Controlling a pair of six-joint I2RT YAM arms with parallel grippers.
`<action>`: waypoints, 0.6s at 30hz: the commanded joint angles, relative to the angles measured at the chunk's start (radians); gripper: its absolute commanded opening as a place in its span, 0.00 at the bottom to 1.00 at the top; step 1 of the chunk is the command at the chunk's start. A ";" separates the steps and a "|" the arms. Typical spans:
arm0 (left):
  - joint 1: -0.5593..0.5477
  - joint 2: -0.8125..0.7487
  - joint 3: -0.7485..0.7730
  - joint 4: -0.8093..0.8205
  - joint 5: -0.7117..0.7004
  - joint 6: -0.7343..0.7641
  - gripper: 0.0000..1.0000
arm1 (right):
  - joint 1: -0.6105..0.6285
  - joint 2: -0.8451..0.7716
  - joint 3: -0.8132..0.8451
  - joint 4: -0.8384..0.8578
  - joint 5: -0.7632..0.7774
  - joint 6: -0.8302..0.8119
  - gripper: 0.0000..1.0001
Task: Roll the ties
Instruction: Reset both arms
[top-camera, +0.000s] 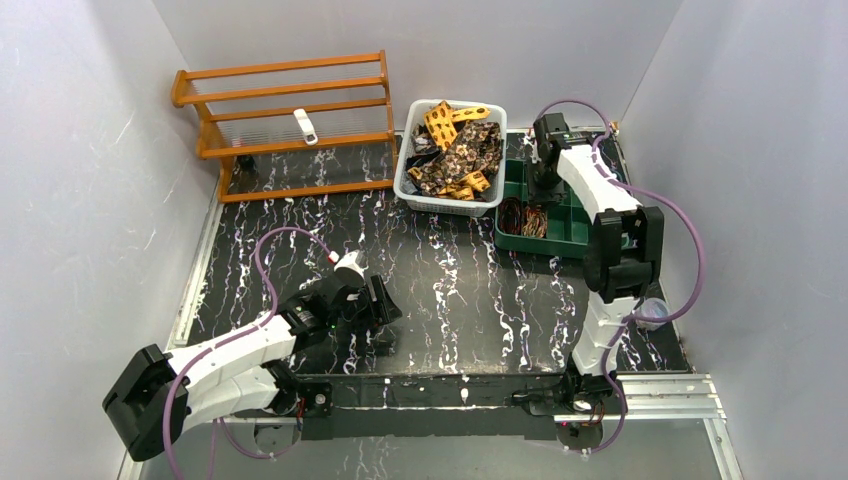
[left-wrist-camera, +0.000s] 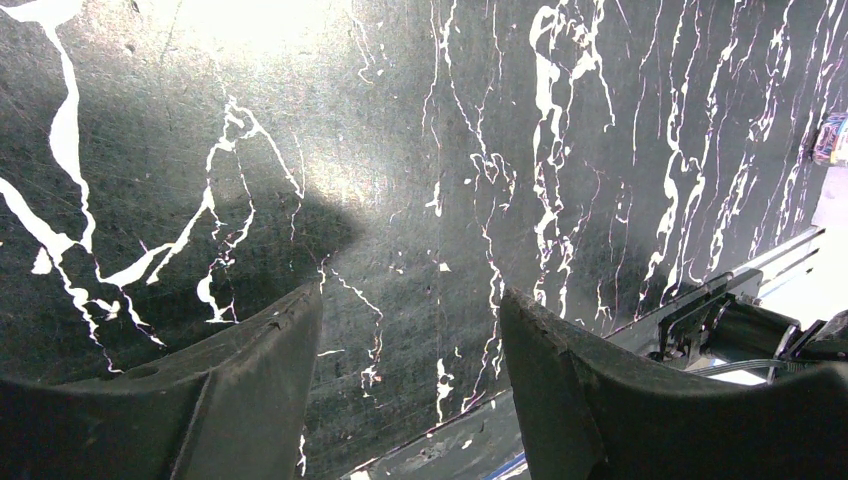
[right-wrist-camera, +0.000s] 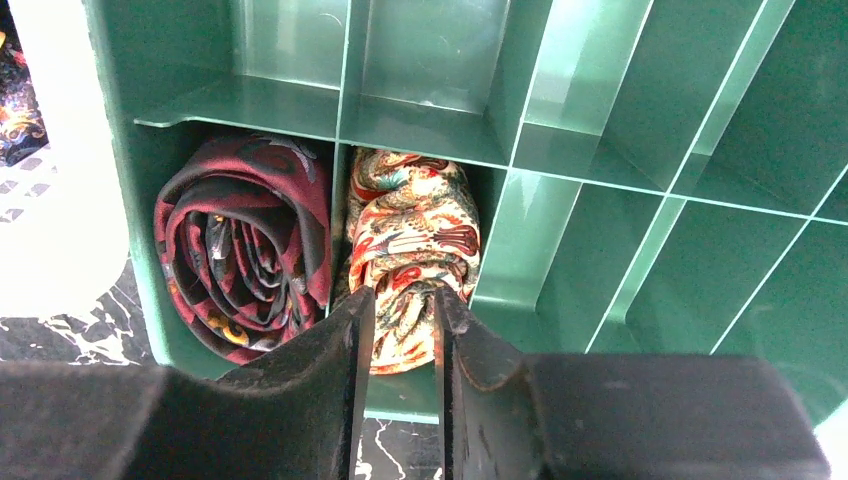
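Note:
Several loose patterned ties (top-camera: 455, 150) lie heaped in a white basket (top-camera: 404, 183) at the back. Two rolled ties sit in the near-left compartments of a green divided tray (top-camera: 570, 232): a dark red coil (right-wrist-camera: 245, 255) and a cream and red-orange coil (right-wrist-camera: 410, 230); both also show in the top view (top-camera: 523, 216). My right gripper (right-wrist-camera: 404, 305) is down at the tray, its jaws a narrow gap apart and empty, just above the cream coil in its compartment. My left gripper (left-wrist-camera: 410, 310) is open and empty, low over the black marbled table (left-wrist-camera: 420, 150), also seen from above (top-camera: 375, 305).
An orange wooden rack (top-camera: 290, 110) with a small white object (top-camera: 305, 127) stands at the back left. A small clear cup (top-camera: 650, 312) sits by the right arm. The tray's other compartments (right-wrist-camera: 640, 280) hold nothing. A metal rail (top-camera: 640, 385) runs along the table's near edge.

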 joint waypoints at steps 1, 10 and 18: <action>0.000 0.002 0.017 -0.024 -0.007 0.012 0.63 | -0.005 0.018 -0.004 0.057 -0.001 0.000 0.35; -0.001 0.017 0.055 -0.051 -0.024 0.031 0.62 | -0.008 0.091 0.056 0.028 -0.024 0.001 0.36; 0.000 0.006 0.101 -0.093 -0.056 0.063 0.63 | -0.008 0.055 0.131 0.008 -0.022 -0.009 0.39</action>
